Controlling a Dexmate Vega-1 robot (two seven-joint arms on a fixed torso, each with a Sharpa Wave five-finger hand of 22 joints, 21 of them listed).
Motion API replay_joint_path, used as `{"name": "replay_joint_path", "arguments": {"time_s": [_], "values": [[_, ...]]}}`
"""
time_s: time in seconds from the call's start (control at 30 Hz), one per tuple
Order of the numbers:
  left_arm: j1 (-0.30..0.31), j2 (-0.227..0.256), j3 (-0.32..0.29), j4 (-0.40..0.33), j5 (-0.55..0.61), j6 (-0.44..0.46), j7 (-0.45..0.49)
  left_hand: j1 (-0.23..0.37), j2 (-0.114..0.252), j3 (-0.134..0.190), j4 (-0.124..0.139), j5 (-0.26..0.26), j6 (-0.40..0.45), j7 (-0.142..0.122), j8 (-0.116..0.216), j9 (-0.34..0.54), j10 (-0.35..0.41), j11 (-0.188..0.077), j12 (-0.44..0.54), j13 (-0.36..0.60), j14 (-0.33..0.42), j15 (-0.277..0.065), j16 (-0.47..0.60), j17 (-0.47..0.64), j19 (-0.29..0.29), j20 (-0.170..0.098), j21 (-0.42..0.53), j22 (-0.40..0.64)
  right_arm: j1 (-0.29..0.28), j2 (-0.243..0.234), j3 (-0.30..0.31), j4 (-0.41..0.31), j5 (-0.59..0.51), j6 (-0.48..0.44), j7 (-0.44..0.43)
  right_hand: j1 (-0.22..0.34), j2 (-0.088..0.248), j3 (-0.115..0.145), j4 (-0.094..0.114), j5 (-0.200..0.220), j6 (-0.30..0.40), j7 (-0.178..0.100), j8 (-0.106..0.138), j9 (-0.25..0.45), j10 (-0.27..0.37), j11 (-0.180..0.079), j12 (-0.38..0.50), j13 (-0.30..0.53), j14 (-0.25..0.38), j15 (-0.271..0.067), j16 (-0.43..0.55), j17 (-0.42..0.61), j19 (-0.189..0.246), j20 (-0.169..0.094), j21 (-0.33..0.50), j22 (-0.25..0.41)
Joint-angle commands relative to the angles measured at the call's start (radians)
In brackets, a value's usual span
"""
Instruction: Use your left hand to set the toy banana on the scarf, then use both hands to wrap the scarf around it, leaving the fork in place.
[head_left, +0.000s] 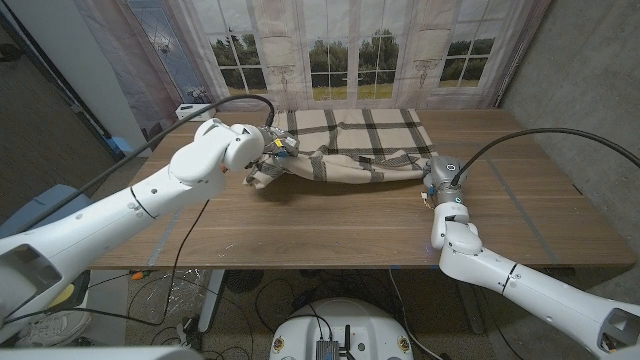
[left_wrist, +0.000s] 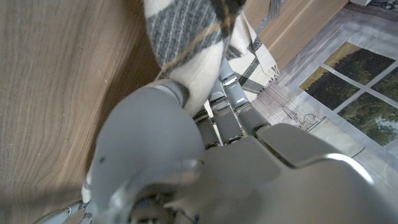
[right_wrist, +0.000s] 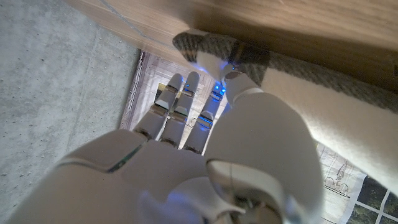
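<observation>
Two hands hold our scarf (head_left: 350, 150): our left hand (head_left: 268, 150) grips its left end, our right hand (head_left: 432, 185) pinches its right end, and it lies sideways between them at the picture's upper middle; banana hidden

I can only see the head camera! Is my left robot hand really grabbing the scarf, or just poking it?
Observer: Grabbing. The left wrist camera shows the left robot hand with a fold of the scarf squeezed between its thumb and fingers.
Operator: And my other one?
Observer: The right wrist camera shows the thumb tip of the right robot hand touching the scarf's striped corner. Whether it actually grips, I cannot tell.
</observation>
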Motion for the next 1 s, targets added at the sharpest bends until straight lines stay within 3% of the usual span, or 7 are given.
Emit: {"name": "replay_joint_path", "arguments": {"time_s": [0.03,0.17,0.47,1.0], "values": [[-0.079,-0.02,0.012,0.012,0.238,-0.189,-0.095,-0.002,0.001,0.0,-0.001,-0.004,0.006,-0.004,0.005,0.002,0.019,-0.03,0.019,0.008,0.038,-0.113,-0.003,0.008,-0.006,-0.053,0.007,0.001,-0.057,-0.01,0.038,-0.033,0.008,0.02,-0.03,0.011,-0.004,-0.002,0.008,0.005,0.008,-0.006,-0.004,0.002,-0.016,-0.002,-0.011,0.004,-0.002,-0.179,-0.005,0.004,-0.003,-0.001,-0.002,0.003],[-0.138,-0.042,0.039,0.055,0.315,-0.344,-0.063,-0.004,0.0,-0.001,-0.001,-0.006,0.008,-0.007,0.007,0.005,0.023,-0.033,0.022,0.013,0.038,-0.116,-0.002,0.013,-0.01,-0.056,0.011,0.001,-0.068,-0.008,0.042,-0.035,0.005,0.032,-0.042,0.011,-0.007,-0.004,0.009,0.006,0.008,-0.012,-0.005,0.002,-0.026,-0.006,-0.018,0.002,-0.007,-0.179,-0.01,0.004,-0.003,-0.002,-0.003,0.003],[-0.259,-0.09,0.075,0.146,0.413,-0.635,0.103,-0.009,-0.002,-0.005,-0.001,-0.009,0.012,-0.02,0.01,0.008,0.026,-0.042,0.027,0.026,0.049,-0.12,0.003,0.027,-0.025,-0.066,0.02,-0.001,-0.094,0.0,0.065,-0.019,0.02,0.077,-0.077,0.01,-0.01,-0.01,0.011,0.007,0.009,-0.018,-0.009,0.001,-0.05,-0.01,-0.033,-0.003,-0.012,-0.18,-0.014,0.008,-0.003,-0.003,-0.003,0.003],[-0.484,-0.207,0.2,0.36,0.509,-0.938,0.35,-0.022,-0.006,-0.01,0.001,-0.01,0.004,-0.029,0.006,0.006,0.012,-0.056,0.026,0.045,0.044,-0.12,-0.001,0.042,-0.039,-0.075,0.033,-0.004,-0.117,-0.009,0.073,-0.007,0.017,0.146,-0.097,0.013,-0.012,-0.02,0.013,0.008,0.01,-0.02,-0.015,0.0,-0.076,-0.013,-0.053,-0.01,-0.024,-0.179,-0.022,0.015,0.002,-0.005,-0.002,0.003]]}}
